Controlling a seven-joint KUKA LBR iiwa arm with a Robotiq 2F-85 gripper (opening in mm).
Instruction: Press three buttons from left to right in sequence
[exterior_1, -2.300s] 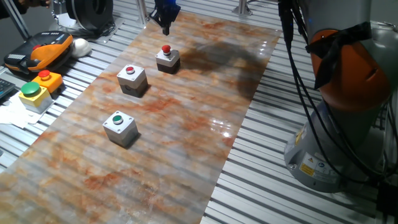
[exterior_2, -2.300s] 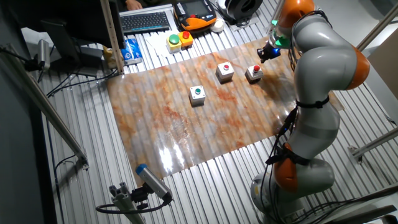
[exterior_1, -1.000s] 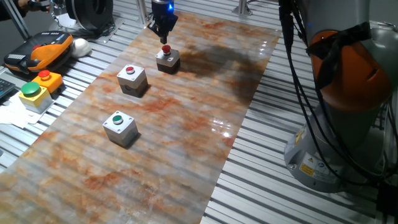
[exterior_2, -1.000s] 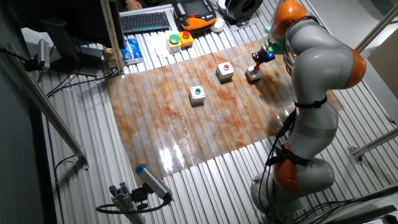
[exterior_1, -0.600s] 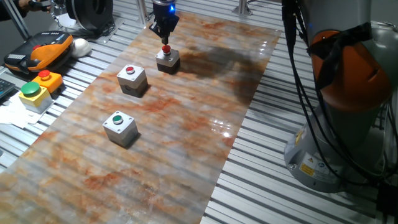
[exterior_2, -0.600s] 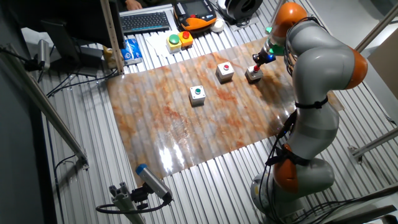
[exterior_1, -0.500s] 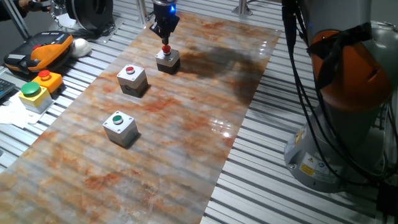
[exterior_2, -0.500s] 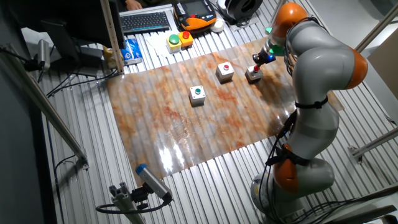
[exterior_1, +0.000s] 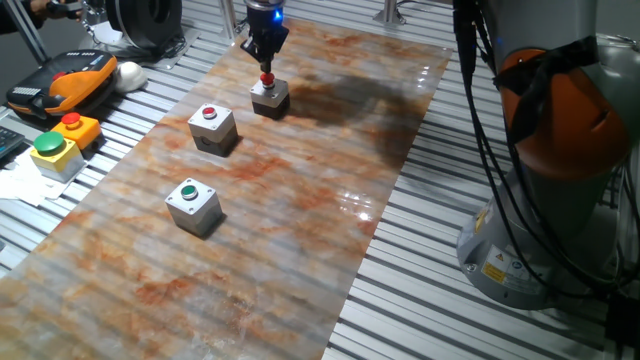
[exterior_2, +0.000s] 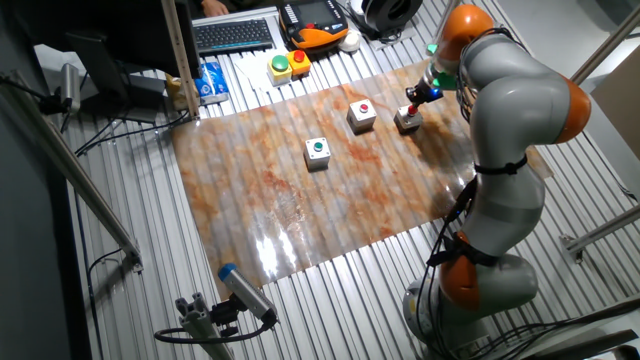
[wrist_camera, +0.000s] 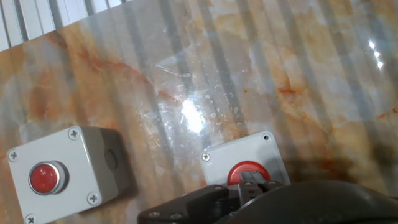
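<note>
Three light-grey button boxes stand on the marbled board (exterior_1: 300, 210): a green-capped box (exterior_1: 192, 203), a middle red-capped box (exterior_1: 211, 125) and a far red-capped box (exterior_1: 269, 95). In the other fixed view they lie left to right: green (exterior_2: 318, 151), red (exterior_2: 361, 114), red (exterior_2: 407, 119). My gripper (exterior_1: 266, 70) points down, its tips together and resting on the far box's red cap. It also shows in the other fixed view (exterior_2: 413, 100). The hand view shows that cap (wrist_camera: 244, 172) right under the fingertips (wrist_camera: 251, 181), with the middle box (wrist_camera: 56, 174) to its left.
A yellow box with a big green button (exterior_1: 52, 150) and an orange box with a red button (exterior_1: 73, 128) sit off the board beside a teach pendant (exterior_1: 65, 80). The arm's orange-and-grey base (exterior_1: 560, 150) stands to the right. A keyboard (exterior_2: 235, 33) lies behind.
My gripper has come down from above and behind the far red-capped box onto its cap. Over the last half second it has barely moved. The boxes have not shifted.
</note>
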